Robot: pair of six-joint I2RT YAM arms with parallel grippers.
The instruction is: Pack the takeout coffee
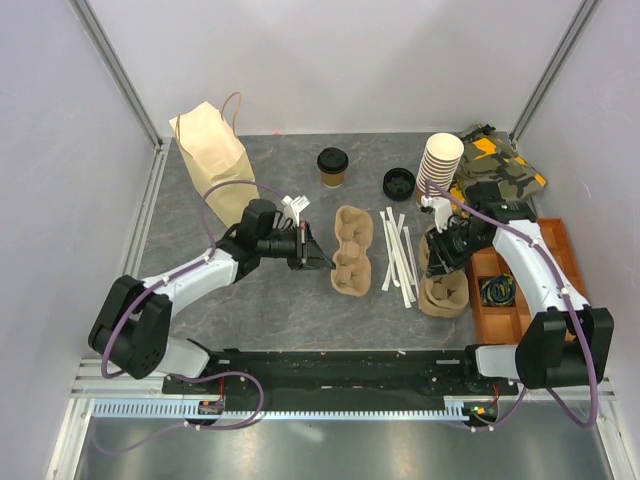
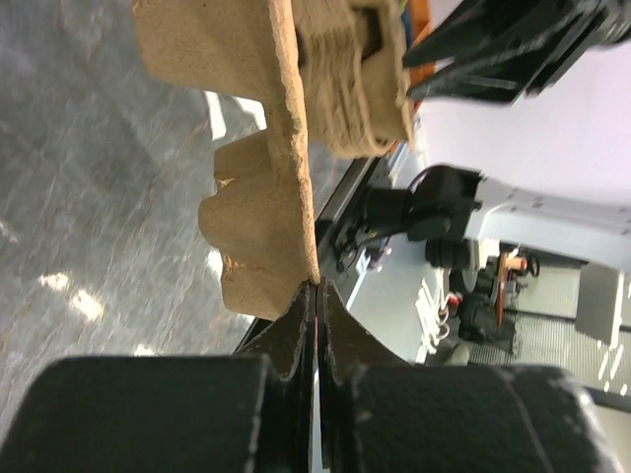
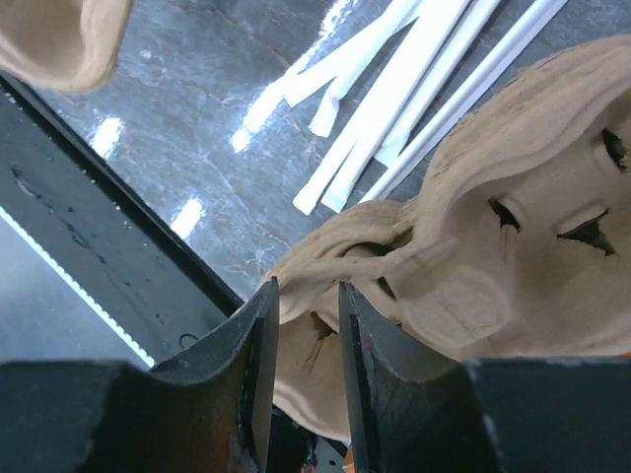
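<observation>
My left gripper (image 2: 315, 291) is clamped on the edge of a single pulp carrier (image 2: 286, 148) in the middle of the table (image 1: 270, 312). My right gripper (image 3: 306, 296) hovers just over the carrier stack (image 3: 513, 236) near the right edge, jaws slightly apart and empty. The takeout coffee (image 1: 332, 166) stands untouched by the far edge. I judge I'm readying a carrier; next I must get the cup.

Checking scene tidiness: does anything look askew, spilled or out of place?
Only the wrapped straws: they lie loose and crisscrossed between the single pulp cup carrier and the carrier stack. Nothing looks spilled or damaged.
</observation>
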